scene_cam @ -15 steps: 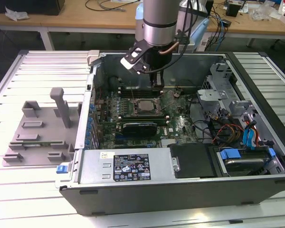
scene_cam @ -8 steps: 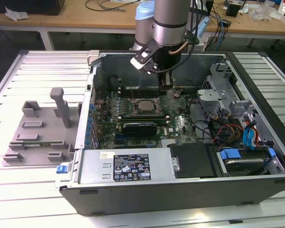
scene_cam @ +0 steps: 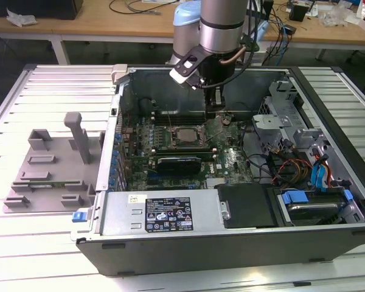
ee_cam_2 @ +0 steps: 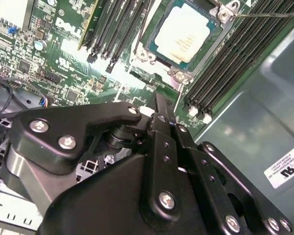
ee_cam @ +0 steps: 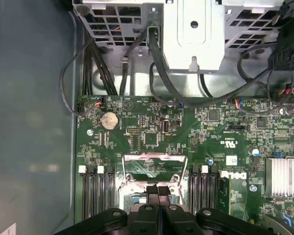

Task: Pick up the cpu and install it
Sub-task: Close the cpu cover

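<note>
The cpu (ee_cam_2: 183, 32), a flat silvery square with a blue-green border, lies in the socket on the green motherboard (ee_cam_2: 63, 54); in the exterior view the cpu (scene_cam: 185, 135) sits mid-case. My gripper (scene_cam: 215, 109) hangs over the board just to the exterior view's right of the socket, apart from the chip. Its black fingers (ee_cam: 158, 190) are pressed together with nothing between them. The socket's metal load plate (ee_cam: 154, 169) stands open right in front of the fingertips. In the second wrist view the gripper (ee_cam_2: 159, 100) has its tip a short way off the socket's corner.
The open computer case (scene_cam: 170, 219) lies on a slatted metal table (scene_cam: 48, 91). A drive cage (scene_cam: 280, 103), loose cables (scene_cam: 292, 167) and a black power-supply cover (scene_cam: 246, 207) crowd the exterior view's right. A grey fixture (scene_cam: 52, 164) stands outside the case at the exterior view's left. Memory slots (ee_cam_2: 225, 58) flank the socket.
</note>
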You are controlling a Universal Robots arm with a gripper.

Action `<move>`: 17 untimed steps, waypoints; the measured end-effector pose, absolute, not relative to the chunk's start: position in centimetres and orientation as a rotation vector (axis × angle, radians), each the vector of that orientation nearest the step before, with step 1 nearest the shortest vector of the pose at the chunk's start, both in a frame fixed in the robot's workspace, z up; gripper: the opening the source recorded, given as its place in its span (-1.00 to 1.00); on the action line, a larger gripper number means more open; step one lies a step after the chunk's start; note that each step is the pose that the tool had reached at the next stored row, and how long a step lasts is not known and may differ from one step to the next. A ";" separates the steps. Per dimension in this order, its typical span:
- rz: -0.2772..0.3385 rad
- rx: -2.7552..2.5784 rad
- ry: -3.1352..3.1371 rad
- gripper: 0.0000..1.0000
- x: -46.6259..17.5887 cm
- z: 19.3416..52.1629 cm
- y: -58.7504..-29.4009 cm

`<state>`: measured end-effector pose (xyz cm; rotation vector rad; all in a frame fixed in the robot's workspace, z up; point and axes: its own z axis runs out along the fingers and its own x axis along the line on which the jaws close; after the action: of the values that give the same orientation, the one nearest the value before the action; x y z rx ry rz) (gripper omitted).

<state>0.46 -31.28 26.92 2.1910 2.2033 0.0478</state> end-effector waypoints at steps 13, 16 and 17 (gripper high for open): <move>0.048 2.191 2.203 -0.79 5.9 26.3 -31.3; 0.048 2.192 2.203 -0.79 6.3 25.7 -31.3; 0.048 2.192 2.203 -0.79 6.4 25.4 -31.3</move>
<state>6.37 -31.28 25.38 2.1917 2.2026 0.0477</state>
